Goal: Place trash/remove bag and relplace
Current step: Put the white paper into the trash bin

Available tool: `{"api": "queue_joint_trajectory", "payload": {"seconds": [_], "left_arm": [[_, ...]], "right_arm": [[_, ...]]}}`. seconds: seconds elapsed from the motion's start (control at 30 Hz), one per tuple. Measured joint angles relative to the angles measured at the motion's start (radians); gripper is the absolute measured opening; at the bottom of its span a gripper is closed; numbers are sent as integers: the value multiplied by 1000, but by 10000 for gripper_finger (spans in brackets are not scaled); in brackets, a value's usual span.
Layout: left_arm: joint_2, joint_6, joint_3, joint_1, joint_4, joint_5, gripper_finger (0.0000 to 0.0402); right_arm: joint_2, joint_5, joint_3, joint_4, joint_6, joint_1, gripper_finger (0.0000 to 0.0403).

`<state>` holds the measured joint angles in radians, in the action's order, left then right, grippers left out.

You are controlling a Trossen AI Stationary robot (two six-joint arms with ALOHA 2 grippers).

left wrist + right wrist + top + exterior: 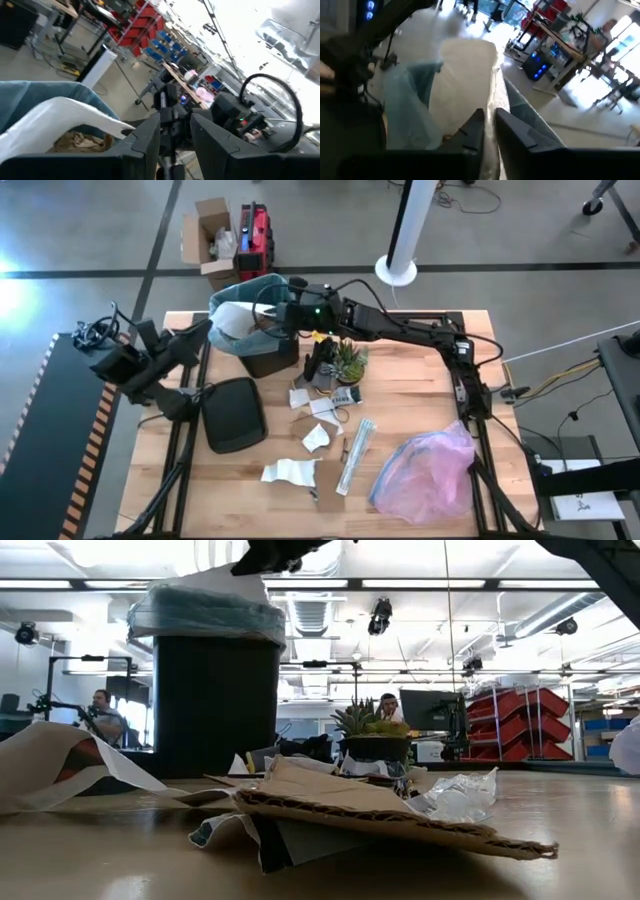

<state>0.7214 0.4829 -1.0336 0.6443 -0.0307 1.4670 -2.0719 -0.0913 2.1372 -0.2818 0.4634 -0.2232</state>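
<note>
1. Your right hand is over the black bin at the table's far edge, left of the middle. Its fingers are pinched on a white paper sheet, which hangs down into the bin's mouth.
2. The blue-teal bag lines the bin, its rim folded over the top; crumpled brown paper already lies inside.
3. Your left hand is just beside the bin on its left side, near the table's far left corner, facing the bin's rim. Its fingers stand slightly apart, and you cannot tell whether anything is between them.
4. The bin's dark lid lies flat on the table towards the left edge.
5. More trash is loose in the middle of the table: white paper pieces, a cardboard scrap.
6. A potted plant stands just right of the bin.
7. A pinkish plastic bag lies near the table's near right corner.
</note>
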Motion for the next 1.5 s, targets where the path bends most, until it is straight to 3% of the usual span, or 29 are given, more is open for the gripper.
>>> {"api": "queue_joint_trajectory", "payload": {"seconds": [0.13,0.27,0.43,0.7,0.87,1.17,1.5], "left_arm": [[1,-32,0,-45,-2,-15,100],[9,-64,2,-95,-6,-104,100],[16,-66,3,-156,-69,-168,89],[-9,-66,10,-250,-274,-171,75],[-32,-67,10,-277,-418,-172,74],[-48,-108,14,-277,-519,-179,74],[-50,-157,16,-277,-547,-204,74]], "right_arm": [[-1,23,0,96,-188,-35,86],[-36,71,1,199,-326,-79,128],[-79,144,0,165,-417,-99,157],[-88,148,0,136,-472,-98,198],[-78,162,0,129,-604,-106,232],[-11,188,0,108,-563,-92,285],[107,131,1,3,-478,-21,282]]}}
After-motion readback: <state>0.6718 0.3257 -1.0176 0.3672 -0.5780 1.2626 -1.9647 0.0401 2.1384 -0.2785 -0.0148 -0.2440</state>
